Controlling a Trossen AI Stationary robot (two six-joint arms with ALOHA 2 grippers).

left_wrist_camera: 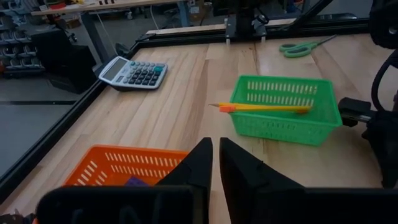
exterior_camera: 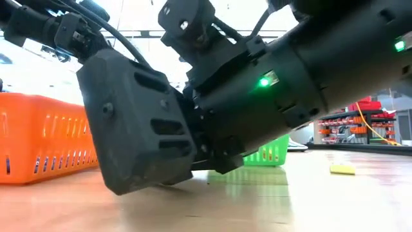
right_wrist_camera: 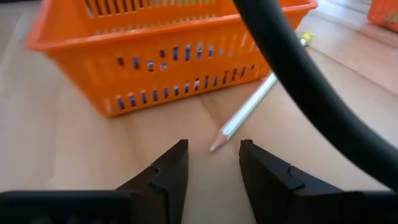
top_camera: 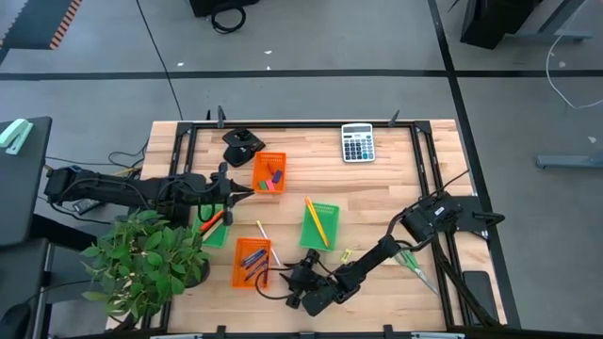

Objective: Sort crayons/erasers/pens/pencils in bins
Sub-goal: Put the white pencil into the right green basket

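Observation:
A pale pencil (right_wrist_camera: 252, 106) lies flat on the table beside the near orange bin (right_wrist_camera: 168, 50), which holds pens (top_camera: 252, 256). My right gripper (right_wrist_camera: 213, 163) is low over the table, open, its fingers on either side of the pencil's sharpened tip (right_wrist_camera: 216, 146) without touching it. In the high view it is at the table's near middle (top_camera: 294, 282). My left gripper (left_wrist_camera: 216, 168) hangs shut and empty above the far orange bin (top_camera: 269, 172), which holds erasers. A green bin (top_camera: 318, 226) holds pencils. Another green bin (top_camera: 215, 232) holds crayons.
A grey calculator (top_camera: 357, 143) lies at the far edge. Green scissors (top_camera: 415, 264) lie at the near right, and a yellow eraser (exterior_camera: 342, 169) lies loose on the table. A potted plant (top_camera: 146, 259) stands at the near left corner. My right arm's cable (right_wrist_camera: 298, 81) crosses its wrist view.

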